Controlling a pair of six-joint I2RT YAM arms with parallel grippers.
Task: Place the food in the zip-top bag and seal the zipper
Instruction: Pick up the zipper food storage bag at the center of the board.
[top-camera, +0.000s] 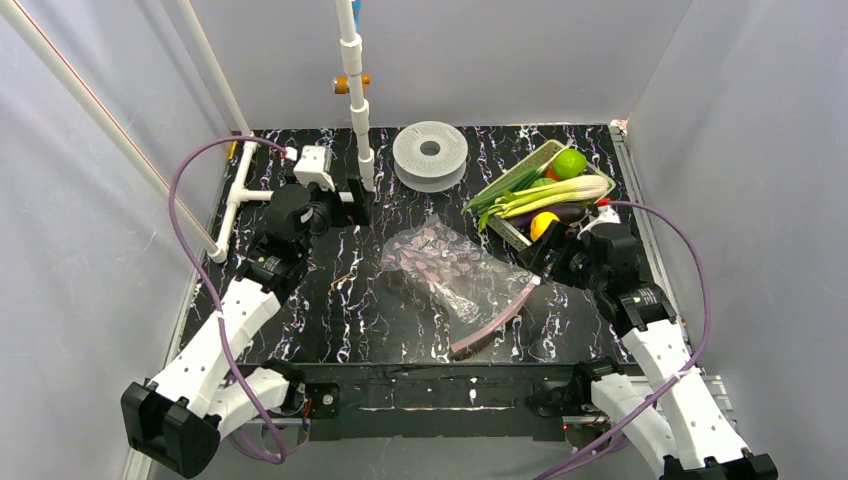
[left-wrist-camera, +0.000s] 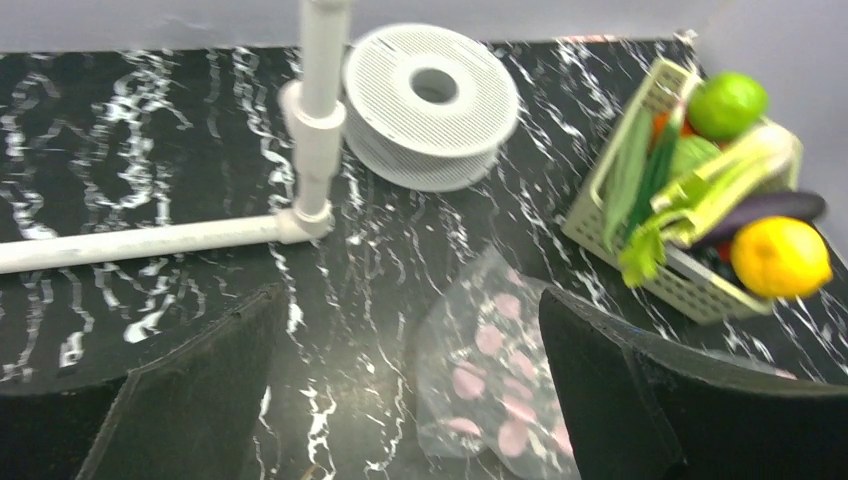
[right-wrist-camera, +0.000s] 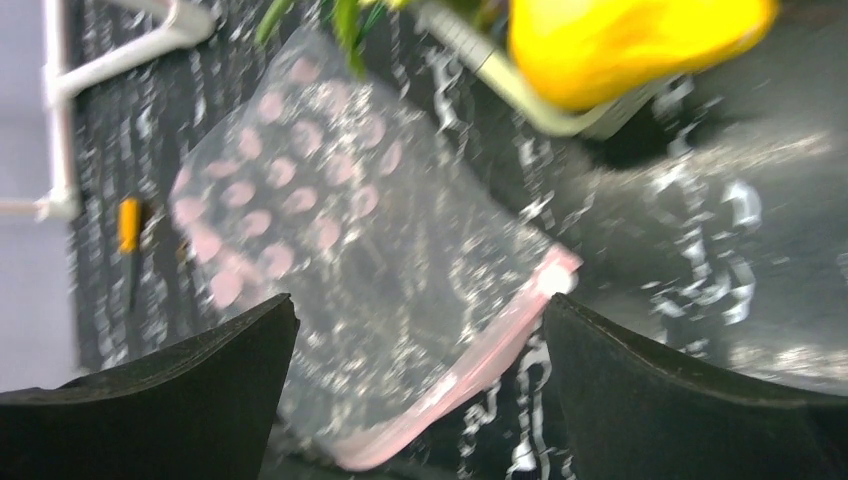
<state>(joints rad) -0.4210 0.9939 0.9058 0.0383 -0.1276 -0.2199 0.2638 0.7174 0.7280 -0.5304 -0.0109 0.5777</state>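
**Fingers spread on both arms, bag lying empty on the counter**

Left arm's fingers (left-wrist-camera: 190, 400) stand wide apart with nothing between them. The right arm's fingers (right-wrist-camera: 680, 400) are just as wide and empty, hovering over the crinkly clear zip-top bag with pink dots (top-camera: 450, 265). That bag lies flat mid-way across the black marbled counter (top-camera: 330, 300). Its narrow pale pink zipper strip (top-camera: 495, 322) runs along the edge nearest my right arm.

The food sits in the yellow-green lattice basket (left-wrist-camera: 680, 285) at the far right. I can see the long pale-green celery-like stalk (top-camera: 560, 192), the dark purple eggplant (left-wrist-camera: 770, 207) and the round yellow piece (left-wrist-camera: 780, 257) at the basket's near end.

I expect the bag to be feather-light, limp and slick, so a push would skid or crumple it rather than open it. The zipper strip looks like its stiffest part, so I would pinch one lip there, near a corner. The food pieces look light and rigid. I would take the stalk near its middle, and close across the yellow piece's widest part, since its smooth curve could slip out.
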